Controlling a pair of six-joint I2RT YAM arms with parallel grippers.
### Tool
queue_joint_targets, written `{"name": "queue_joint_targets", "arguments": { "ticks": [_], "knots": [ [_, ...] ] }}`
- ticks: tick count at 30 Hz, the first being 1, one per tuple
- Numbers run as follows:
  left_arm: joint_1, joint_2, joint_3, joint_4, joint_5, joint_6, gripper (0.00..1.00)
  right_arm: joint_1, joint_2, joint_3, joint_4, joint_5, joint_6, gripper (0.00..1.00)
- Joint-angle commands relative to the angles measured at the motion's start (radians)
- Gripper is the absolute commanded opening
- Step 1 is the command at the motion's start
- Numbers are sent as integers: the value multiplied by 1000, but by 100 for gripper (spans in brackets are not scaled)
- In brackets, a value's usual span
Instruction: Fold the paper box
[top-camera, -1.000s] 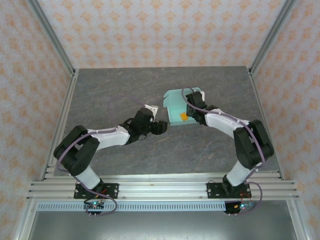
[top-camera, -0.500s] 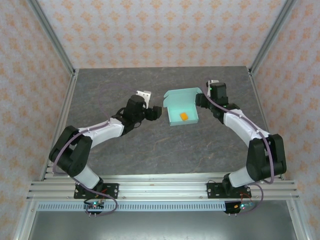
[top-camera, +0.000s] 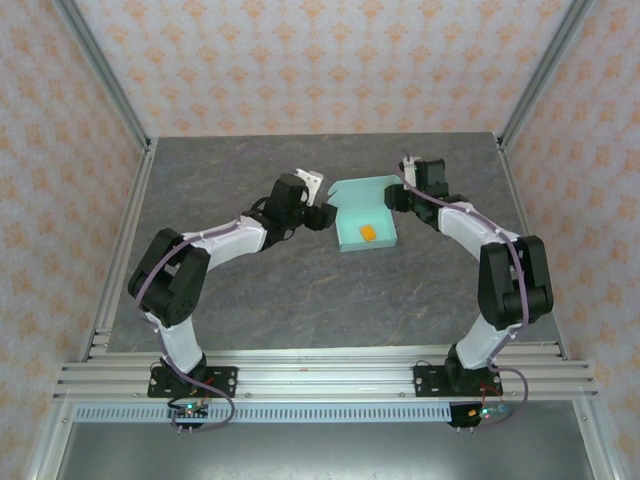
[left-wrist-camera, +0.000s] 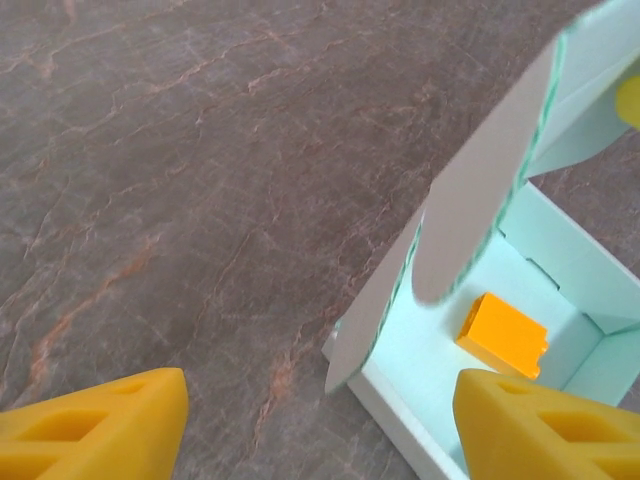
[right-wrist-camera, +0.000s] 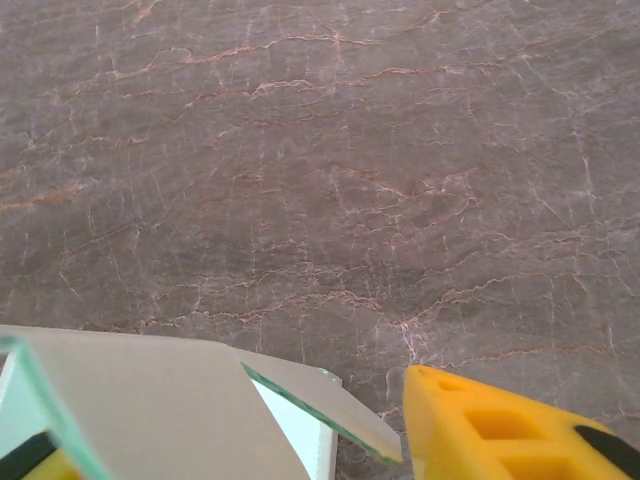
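The paper box (top-camera: 372, 205) sits open on the bench (top-camera: 250, 290) at centre rear, between the two arms. An orange piece (top-camera: 368, 233) lies on its floor.

The left gripper (top-camera: 325, 216) is at the box's left wall, with its jaws apart. In the left wrist view, the near box corner and an upright flap (left-wrist-camera: 480, 190) lie between the yellow fingers (left-wrist-camera: 100, 420), closer to the right-hand one. No contact is visible.

The right gripper (top-camera: 398, 196) is at the box's right rear corner, with its jaws also apart. In the right wrist view, a pale flap (right-wrist-camera: 170, 400) spans the gap, its tip just beside one finger (right-wrist-camera: 500, 430).

Compared with half a second earlier:
- The left gripper has moved rearward along the left wall.
- The right arm has shifted slightly rearward.
- The box has held its position.
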Motion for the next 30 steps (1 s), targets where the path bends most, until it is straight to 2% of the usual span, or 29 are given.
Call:
{"name": "queue_joint_targets", "arguments": {
  "ticks": [1, 6, 8, 18, 21, 23, 27, 30],
  "knots": [
    [-3, 34, 70, -39, 16, 46, 69, -7, 11, 34, 20, -30, -12, 38],
    [-2, 90, 146, -81, 16, 69, 60, -7, 18, 37, 16, -30, -14, 30],
    [-4, 92, 173, -102, 23, 75, 53, -7, 18, 38, 15, -30, -12, 26],
    [-5, 131, 213, -131, 1, 85, 37, -2, 14, 36, 7, -9, -9, 16],
    [-4, 146, 234, -145, 10, 87, 29, 2, 14, 39, 4, 4, -2, 15],
    [-4, 151, 244, -151, 18, 85, 23, 11, 12, 42, -2, 27, 5, 13],
    [-9, 158, 262, -151, 9, 68, 19, 44, 4, 39, -12, 83, 29, 10],
    [-18, 167, 280, -164, -42, 42, 15, 76, -7, 36, -19, 165, 88, 6]
  ]
}}
